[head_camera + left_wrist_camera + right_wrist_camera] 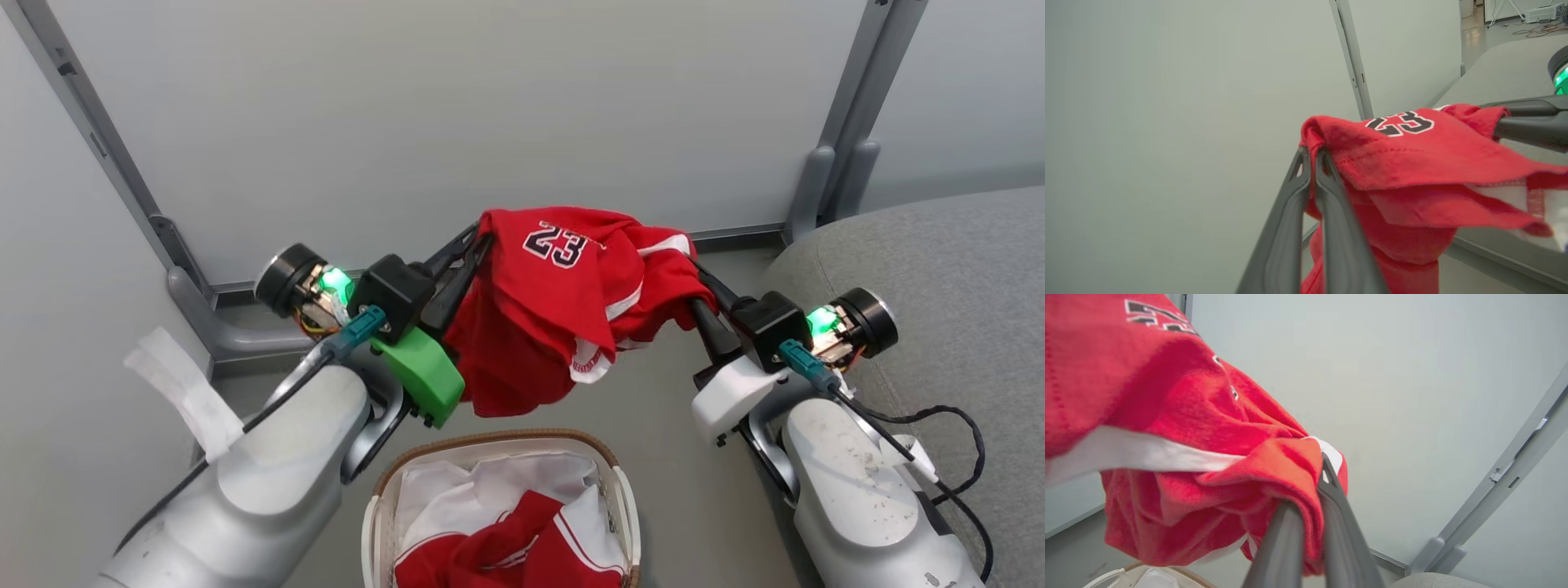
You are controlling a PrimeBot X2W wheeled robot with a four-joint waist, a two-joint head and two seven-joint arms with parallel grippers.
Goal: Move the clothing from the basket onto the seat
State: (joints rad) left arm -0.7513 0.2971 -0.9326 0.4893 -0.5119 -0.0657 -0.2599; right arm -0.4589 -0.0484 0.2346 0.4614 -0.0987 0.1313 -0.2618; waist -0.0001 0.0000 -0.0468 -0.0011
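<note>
The left gripper (480, 238) has its two fingers pressed together on one corner of a red garment (539, 327), the piece printed with the number 23. The right gripper (695, 273) pinches the opposite side, its fingers closed on a bunched fold edged with white trim. The garment hangs slack between the two grippers, raised in the air above the basket (506, 438) and apart from it. A second red garment (531, 547) with white stripes lies inside the basket on the white liner (457, 490). The seat (939, 261) — a grey cushion — lies on the robot's right, just beside the right arm. A pale wall panel (490, 106) stands behind.
</note>
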